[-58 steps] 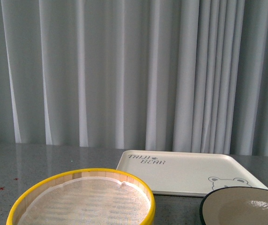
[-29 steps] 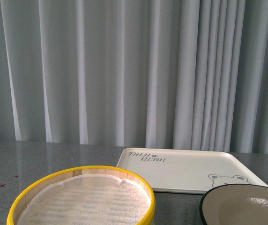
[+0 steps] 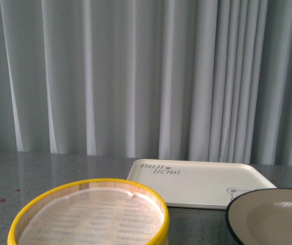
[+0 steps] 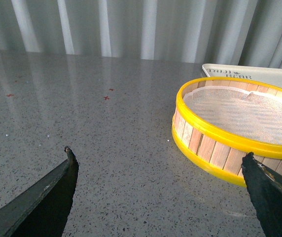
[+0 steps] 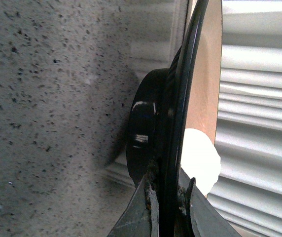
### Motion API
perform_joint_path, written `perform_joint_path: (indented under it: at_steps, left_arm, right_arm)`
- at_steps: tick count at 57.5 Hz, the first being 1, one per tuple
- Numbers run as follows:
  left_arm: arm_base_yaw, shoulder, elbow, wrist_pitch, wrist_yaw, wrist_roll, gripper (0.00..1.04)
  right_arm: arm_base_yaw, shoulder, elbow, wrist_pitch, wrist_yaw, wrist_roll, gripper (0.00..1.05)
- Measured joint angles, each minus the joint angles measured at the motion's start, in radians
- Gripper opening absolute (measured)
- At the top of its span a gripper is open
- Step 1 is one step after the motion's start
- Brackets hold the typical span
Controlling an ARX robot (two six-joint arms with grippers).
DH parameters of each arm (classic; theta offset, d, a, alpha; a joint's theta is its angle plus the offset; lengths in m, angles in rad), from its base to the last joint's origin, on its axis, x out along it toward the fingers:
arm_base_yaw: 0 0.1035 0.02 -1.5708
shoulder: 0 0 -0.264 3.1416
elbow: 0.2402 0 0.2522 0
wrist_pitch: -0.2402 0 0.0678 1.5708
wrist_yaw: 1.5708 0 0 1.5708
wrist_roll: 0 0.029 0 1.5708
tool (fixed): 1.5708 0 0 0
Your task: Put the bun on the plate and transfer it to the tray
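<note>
The plate (image 3: 273, 214) has risen and slid to the robot's right over the last second. In the front view its black rim now stands higher and covers most of the bear face on the tray (image 3: 197, 178), which was in full view before. That suggests the carry toward the tray is under way, with the set-down yet to come.

The right claw (image 5: 168, 212) is closed on the plate's rim, one finger on the black underside and one on the tan inside. The bun (image 5: 200, 158) shows in the right wrist view as a smooth white lump on the plate's inner face, just beside the grip; the front view does not show it. The left claw (image 4: 159, 155) hangs wide open over bare surface (image 4: 82, 98), holding nothing.

The plate is glossy, shallow and round, with a raised black foot. The tray is matte cream, flat, with rounded corners, lying toward the far edge of the speckled grey stone-like surface. Near the front edge stands a steamer basket (image 3: 92, 181) of pale wooden slats with yellow hoops, lined with ridged white cloth and empty.
</note>
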State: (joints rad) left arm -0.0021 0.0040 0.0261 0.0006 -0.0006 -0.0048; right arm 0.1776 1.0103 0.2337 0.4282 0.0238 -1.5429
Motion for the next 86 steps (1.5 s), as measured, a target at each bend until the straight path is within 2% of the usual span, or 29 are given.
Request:
perform_joint_path:
  at_steps: [13,24,38,48,62,86]
  left_arm:
    - [0.000,0.000,0.000,0.000,0.000,0.000,0.98]
    - [0.000,0.000,0.000,0.000,0.000,0.000,0.98]
    - [0.000,0.000,0.000,0.000,0.000,0.000,0.98]
    - [0.000,0.000,0.000,0.000,0.000,0.000,0.98]
    - [0.000,0.000,0.000,0.000,0.000,0.000,0.98]
    - [0.000,0.000,0.000,0.000,0.000,0.000,0.98]
  right_arm:
    - [-0.080,0.069,0.153,0.027,-0.096,-0.042,0.02]
    - [-0.164,0.283,0.317,0.095,-0.216,-0.074,0.02]
    - [-0.200,0.563,0.544,0.094,-0.298,-0.117,0.02]
    - [-0.197,0.708,0.721,0.062,-0.325,-0.147,0.02]
    - [-0.146,0.871,0.911,0.015,-0.346,-0.132,0.02]
    - [-0.069,1.011,1.052,-0.077,-0.365,-0.110,0.02]
